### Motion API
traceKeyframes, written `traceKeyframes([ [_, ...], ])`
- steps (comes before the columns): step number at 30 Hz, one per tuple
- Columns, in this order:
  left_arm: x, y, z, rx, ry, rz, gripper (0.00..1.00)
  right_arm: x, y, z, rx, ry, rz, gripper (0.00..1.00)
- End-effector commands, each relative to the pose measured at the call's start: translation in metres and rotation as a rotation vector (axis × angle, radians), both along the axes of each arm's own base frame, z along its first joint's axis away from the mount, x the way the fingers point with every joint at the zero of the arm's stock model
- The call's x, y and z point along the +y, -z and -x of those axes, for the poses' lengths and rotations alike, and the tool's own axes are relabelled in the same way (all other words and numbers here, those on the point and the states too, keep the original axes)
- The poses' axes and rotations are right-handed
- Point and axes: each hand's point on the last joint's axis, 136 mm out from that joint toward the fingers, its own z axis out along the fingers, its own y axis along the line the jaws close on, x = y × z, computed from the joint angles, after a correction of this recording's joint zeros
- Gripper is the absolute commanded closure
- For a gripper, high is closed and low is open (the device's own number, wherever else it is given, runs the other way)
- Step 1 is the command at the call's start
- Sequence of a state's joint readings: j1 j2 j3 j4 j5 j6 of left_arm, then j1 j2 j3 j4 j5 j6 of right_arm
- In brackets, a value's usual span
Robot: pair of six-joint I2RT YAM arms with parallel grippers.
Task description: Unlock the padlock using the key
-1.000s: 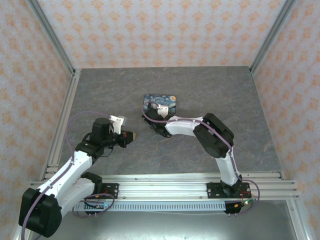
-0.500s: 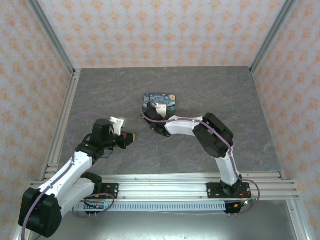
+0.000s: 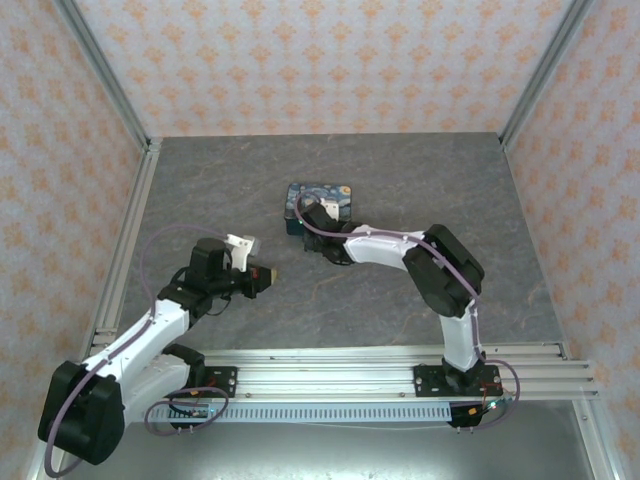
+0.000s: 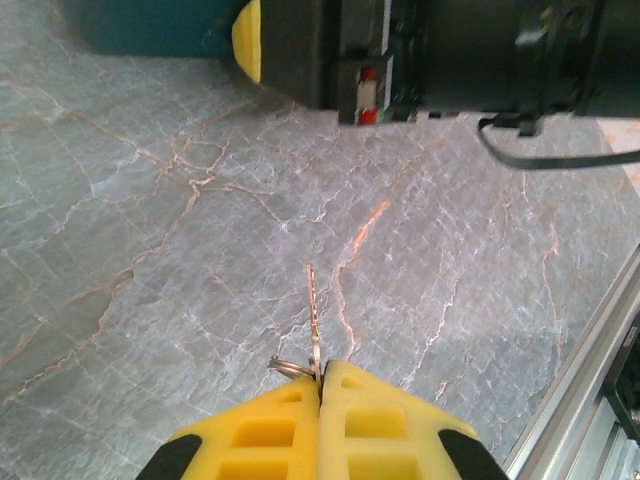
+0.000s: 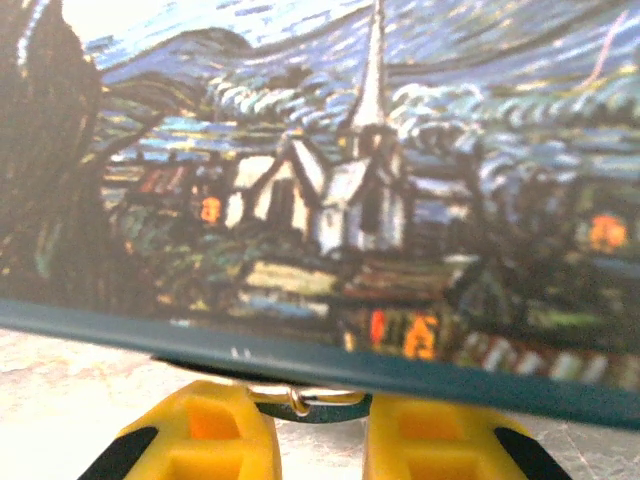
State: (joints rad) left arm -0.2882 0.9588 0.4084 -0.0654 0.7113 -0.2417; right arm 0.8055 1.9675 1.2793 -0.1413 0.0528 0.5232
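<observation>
The key [image 4: 315, 318] sticks out forward from my left gripper [image 4: 322, 366], which is shut on its head, its ring [image 4: 288, 368] beside the left fingertip. From above, the left gripper [image 3: 267, 273] hovers over the grey floor, left of and nearer than the tin. My right gripper [image 5: 320, 402] is shut on the padlock [image 5: 316, 412], a small brass and bluish-grey piece spanning both yellow fingers, right at the near edge of the blue painted tin [image 5: 350, 200]. In the top view the right gripper [image 3: 302, 226] sits at the tin's [image 3: 322, 196] near edge, hiding the padlock.
The right arm's black wrist [image 4: 450, 50] and one yellow finger [image 4: 247, 40] cross the top of the left wrist view, next to the tin's side [image 4: 140, 25]. Aluminium rails [image 3: 330, 362] run along the near edge. Patterned walls enclose the grey marbled floor [image 3: 420, 190].
The right jaws have closed onto the padlock, and the right gripper has risen slightly and turned, still at the tin. The left gripper has drifted slightly right with the key.
</observation>
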Motion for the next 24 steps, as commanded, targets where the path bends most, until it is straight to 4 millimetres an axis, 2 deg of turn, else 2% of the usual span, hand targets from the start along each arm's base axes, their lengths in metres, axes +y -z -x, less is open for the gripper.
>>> traceKeyframes([
  [1, -0.012, -0.01, -0.003, -0.047, 0.044, 0.045, 1.0, 0.01, -0.021, 0.006, 0.031, -0.042, -0.091, 0.99],
  [11, -0.024, -0.009, -0.017, -0.124, 0.035, 0.169, 1.0, 0.016, -0.034, 0.018, 0.137, -0.084, -0.184, 1.0],
  [20, -0.042, 0.008, -0.037, -0.091, 0.068, 0.259, 1.0, 0.014, -0.047, 0.021, 0.161, -0.085, -0.233, 1.0],
  [24, -0.046, 0.009, -0.045, -0.114, 0.074, 0.293, 1.0, 0.014, -0.055, 0.024, 0.179, -0.089, -0.259, 1.0],
])
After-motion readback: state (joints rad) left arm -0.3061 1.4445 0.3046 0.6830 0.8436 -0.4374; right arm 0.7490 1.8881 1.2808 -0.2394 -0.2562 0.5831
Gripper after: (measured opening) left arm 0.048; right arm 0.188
